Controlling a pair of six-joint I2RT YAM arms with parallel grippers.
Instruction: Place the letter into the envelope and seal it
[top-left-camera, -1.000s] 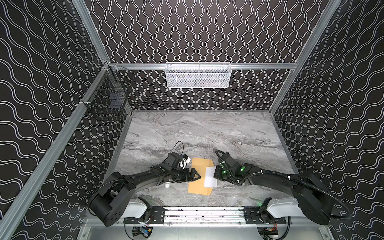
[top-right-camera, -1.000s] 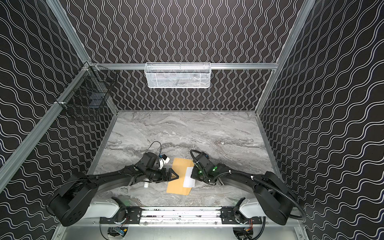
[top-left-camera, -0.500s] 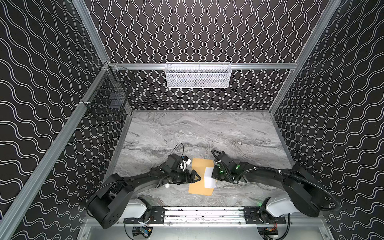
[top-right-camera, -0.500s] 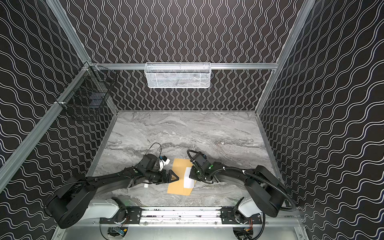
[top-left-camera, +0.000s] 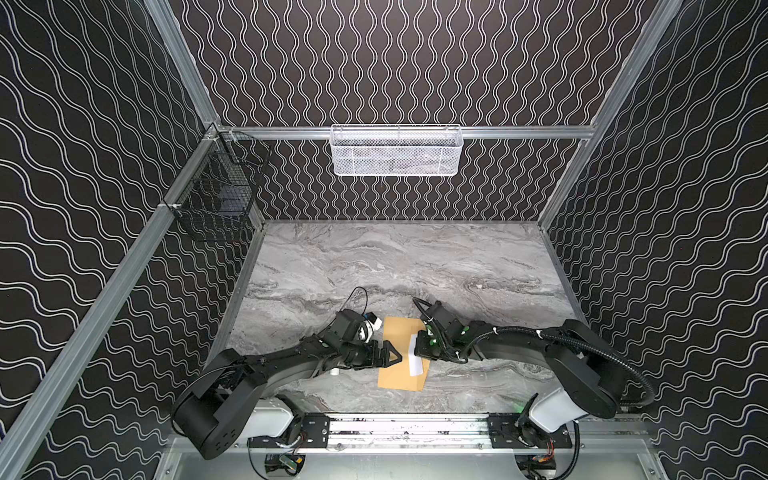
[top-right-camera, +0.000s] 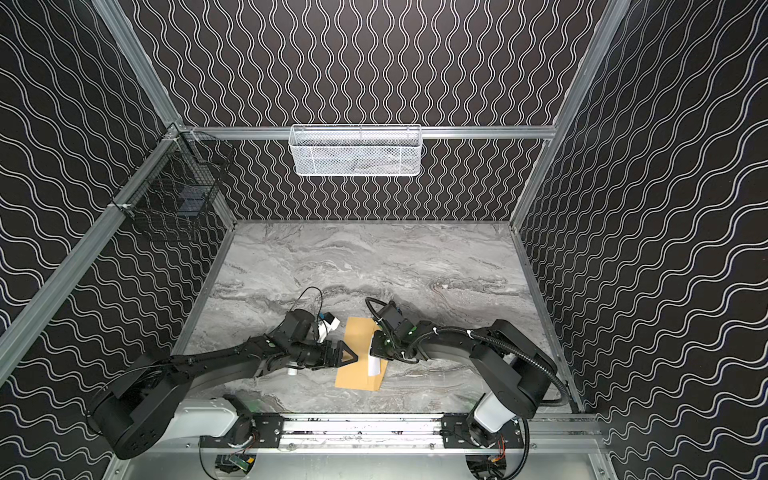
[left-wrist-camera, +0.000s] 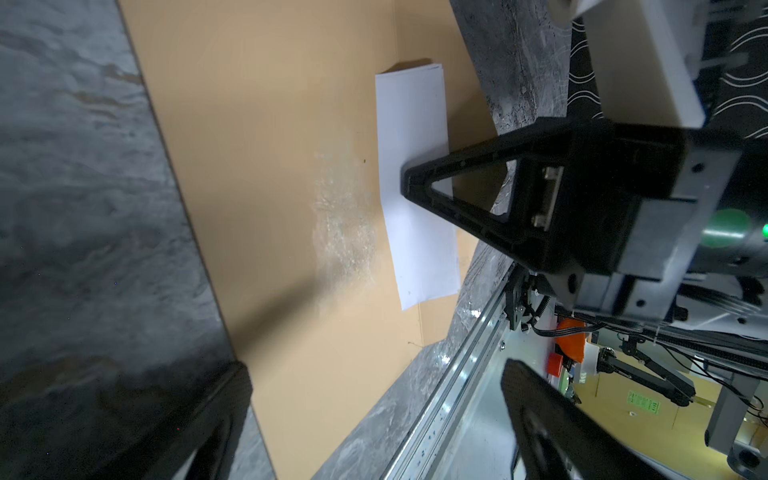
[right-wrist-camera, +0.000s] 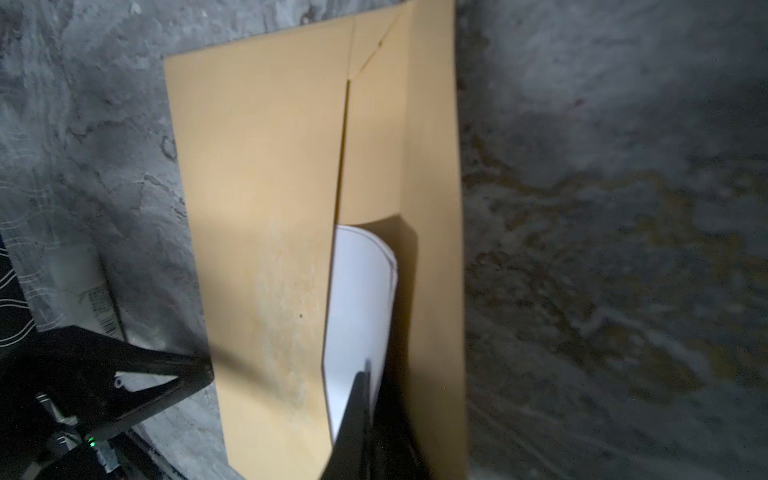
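Note:
The tan envelope lies on the marble table near the front, flap open. The white letter sits at its mouth; in the right wrist view the letter curls, with one long edge under the envelope pocket panel. My right gripper is shut on the letter's near edge. My left gripper is open, low at the envelope's left edge, holding nothing. In the left wrist view the envelope and letter show clearly.
A small white cylinder lies on the table beside the left arm. A white mesh basket hangs on the back wall and a black wire basket on the left wall. The metal front rail runs close to the envelope.
My right gripper has moved left with the letter, and less of the white sheet shows outside the envelope. The left gripper has stayed open in much the same place.

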